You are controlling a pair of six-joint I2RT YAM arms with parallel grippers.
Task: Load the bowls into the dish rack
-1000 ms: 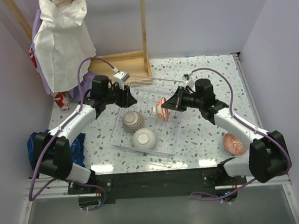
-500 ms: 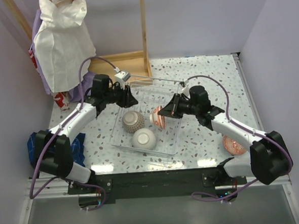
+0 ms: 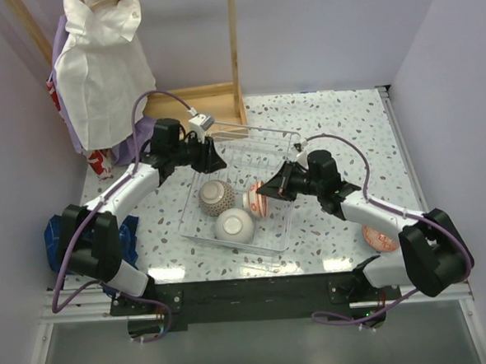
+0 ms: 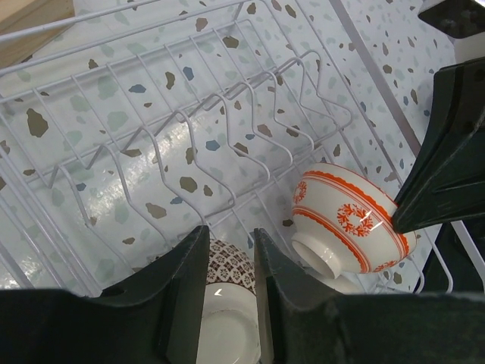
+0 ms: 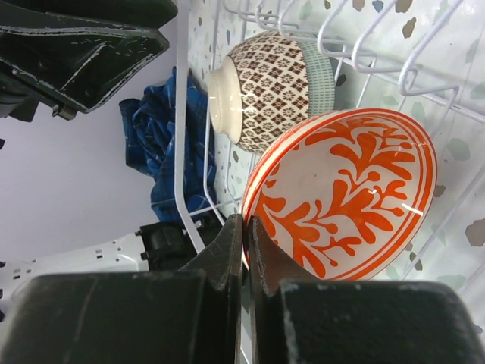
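The dish rack [image 3: 288, 220] of thin wire sits mid-table. Inside it a brown-patterned bowl [image 3: 217, 197] and a white bowl [image 3: 234, 225] rest upside down. My right gripper [image 3: 267, 190] is shut on the rim of an orange-and-white bowl [image 3: 256, 200], held on edge low in the rack beside the brown bowl [image 5: 269, 91]; the pinch on the orange bowl [image 5: 356, 189] shows at the right gripper [image 5: 244, 224]. My left gripper [image 3: 216, 157] hovers open over the rack's far side, holding nothing; the brown bowl [image 4: 231, 265] lies below the left gripper [image 4: 227, 254]. Another orange bowl [image 3: 380, 235] lies on the table, right.
A wooden frame [image 3: 213, 100] stands behind the rack, with white cloth [image 3: 99, 50] hanging at the back left. A blue cloth [image 3: 129, 238] lies by the left arm's base. The rack's tines [image 4: 227, 129] rise under the left wrist.
The right gripper has carried the orange-and-white bowl leftward and down into the rack, next to the brown bowl. The left gripper has drawn back slightly toward the rack's far edge.
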